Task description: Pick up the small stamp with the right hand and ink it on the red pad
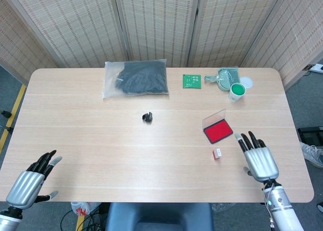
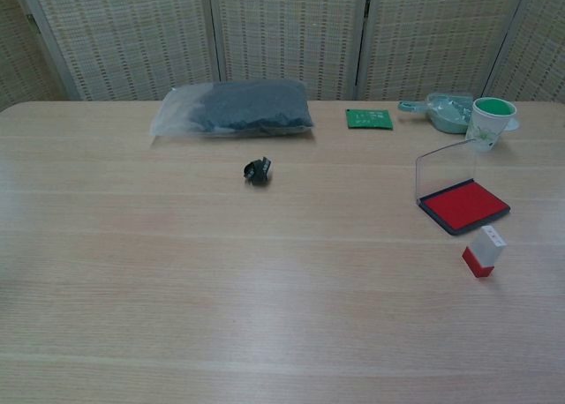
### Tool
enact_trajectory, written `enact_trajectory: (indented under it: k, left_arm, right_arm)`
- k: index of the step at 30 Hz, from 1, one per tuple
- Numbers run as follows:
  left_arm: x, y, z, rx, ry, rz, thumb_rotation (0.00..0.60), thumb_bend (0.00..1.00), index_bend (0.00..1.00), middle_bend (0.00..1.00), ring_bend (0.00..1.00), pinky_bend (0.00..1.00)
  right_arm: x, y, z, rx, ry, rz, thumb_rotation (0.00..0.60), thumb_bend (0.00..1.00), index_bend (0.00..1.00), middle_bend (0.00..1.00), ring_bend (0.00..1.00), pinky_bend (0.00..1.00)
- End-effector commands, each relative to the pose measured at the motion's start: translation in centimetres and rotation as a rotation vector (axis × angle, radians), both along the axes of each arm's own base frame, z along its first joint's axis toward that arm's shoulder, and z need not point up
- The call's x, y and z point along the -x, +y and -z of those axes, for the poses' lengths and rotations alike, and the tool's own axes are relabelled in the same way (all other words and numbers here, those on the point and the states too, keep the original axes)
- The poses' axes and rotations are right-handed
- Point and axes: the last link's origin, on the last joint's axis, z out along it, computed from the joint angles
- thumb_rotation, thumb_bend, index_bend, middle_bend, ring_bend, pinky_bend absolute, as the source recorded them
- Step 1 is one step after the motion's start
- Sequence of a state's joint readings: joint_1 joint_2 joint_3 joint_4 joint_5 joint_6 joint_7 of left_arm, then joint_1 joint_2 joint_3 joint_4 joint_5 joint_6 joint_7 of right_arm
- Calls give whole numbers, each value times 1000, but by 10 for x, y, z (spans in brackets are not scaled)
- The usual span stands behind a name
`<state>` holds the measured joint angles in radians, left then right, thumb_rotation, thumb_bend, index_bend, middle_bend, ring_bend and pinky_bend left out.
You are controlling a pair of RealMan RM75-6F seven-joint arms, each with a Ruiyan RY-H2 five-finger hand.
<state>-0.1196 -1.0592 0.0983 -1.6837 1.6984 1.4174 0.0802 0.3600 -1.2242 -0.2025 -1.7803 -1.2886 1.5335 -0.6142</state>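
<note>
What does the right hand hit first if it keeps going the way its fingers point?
Probably nothing nearby. In the head view the right hand points up-table and slightly left, passing right of the red ink pad and the small stamp. Further on, the green cup lies roughly in that line, though height is unclear.
</note>
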Motion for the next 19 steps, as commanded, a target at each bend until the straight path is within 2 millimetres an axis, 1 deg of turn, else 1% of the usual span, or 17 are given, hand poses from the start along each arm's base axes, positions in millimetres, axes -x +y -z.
enact_trajectory:
  k: [1,5,11,15,19]
  left_arm:
    - [0,1,1,2,2,3,600,70,138,0,41,267]
    - [0,1,2,4,2,5,600,70,138,0,41,267]
    - [0,1,0,-4,-5,19,600,70,138,0,41,267]
    - [2,3,-2,-16,-10,11,600,70,128,0,40,267]
    - [2,4,-1,-17,-5,7,600,70,126,0,40,267]
  right_arm:
    - [21,32,-7,95,-11,-4,600,106,0,36,8,180]
    - [27,49,-12,179,-5,-24,600,106,0,36,8,178]
    - [21,64,-19,241,-41,-70,600,106,0,35,8,153]
    - [23,66,-26,251,-67,-61,600,107,0,33,8,143]
    - [25,64,-26,241,-64,-59,600,107,0,33,8,137]
